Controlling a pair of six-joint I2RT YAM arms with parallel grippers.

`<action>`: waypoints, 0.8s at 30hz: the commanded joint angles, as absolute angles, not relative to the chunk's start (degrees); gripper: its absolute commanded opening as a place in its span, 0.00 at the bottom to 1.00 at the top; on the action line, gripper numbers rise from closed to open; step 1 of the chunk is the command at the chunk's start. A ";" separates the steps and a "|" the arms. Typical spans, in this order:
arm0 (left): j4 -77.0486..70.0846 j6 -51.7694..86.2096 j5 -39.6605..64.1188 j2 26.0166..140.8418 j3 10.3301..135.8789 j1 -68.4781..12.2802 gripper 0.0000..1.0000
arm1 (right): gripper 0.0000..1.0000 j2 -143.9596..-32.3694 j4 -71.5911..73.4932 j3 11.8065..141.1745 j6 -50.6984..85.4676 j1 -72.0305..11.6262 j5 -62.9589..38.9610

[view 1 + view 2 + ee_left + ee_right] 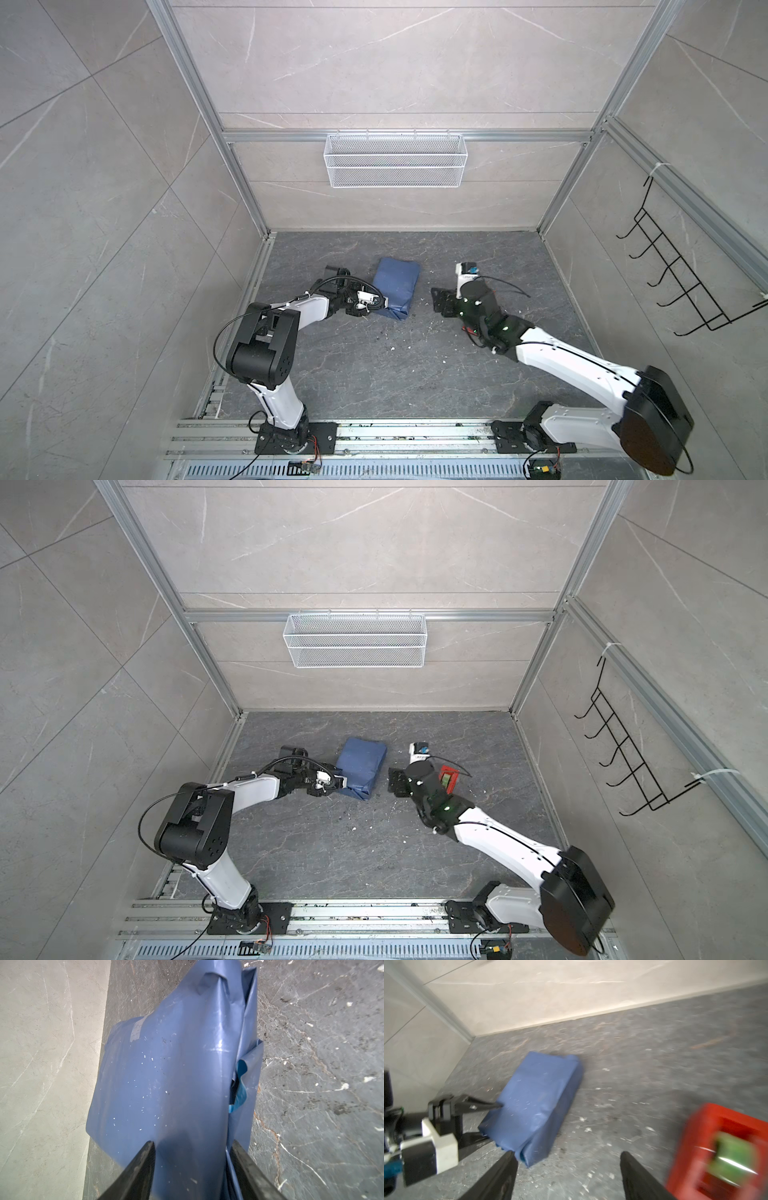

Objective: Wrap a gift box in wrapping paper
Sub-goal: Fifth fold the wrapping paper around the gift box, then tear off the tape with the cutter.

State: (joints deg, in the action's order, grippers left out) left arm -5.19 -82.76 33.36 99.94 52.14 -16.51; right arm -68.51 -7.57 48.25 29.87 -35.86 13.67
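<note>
- Dispenser (720, 1151), red with a green roll, sits just beside my right claw (568, 1154), on the side away from the parcel.
- White scraps litter the floor (374, 374); I see nothing between the right claw and the parcel.
- Basket (395, 160) and hook rack (681, 270) hang on the walls, well apart.
- Paper (397, 286) lies mid-floor, folded round as a blue parcel; the box is hidden inside.
- Left claw (192, 1142) is clamped across the parcel's near end, one finger on each side of the paper.
- Right claw is spread wide and empty, near the parcel's corner.
</note>
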 commanded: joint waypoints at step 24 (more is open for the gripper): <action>1.78 -81.31 32.28 103.12 48.69 -17.58 0.57 | 0.36 -70.88 -14.12 37.95 39.33 3.56 -33.67</action>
State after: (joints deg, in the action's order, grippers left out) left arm -6.50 -82.52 33.52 99.96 51.46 -16.51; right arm -68.77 -20.32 39.35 38.06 2.31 -29.47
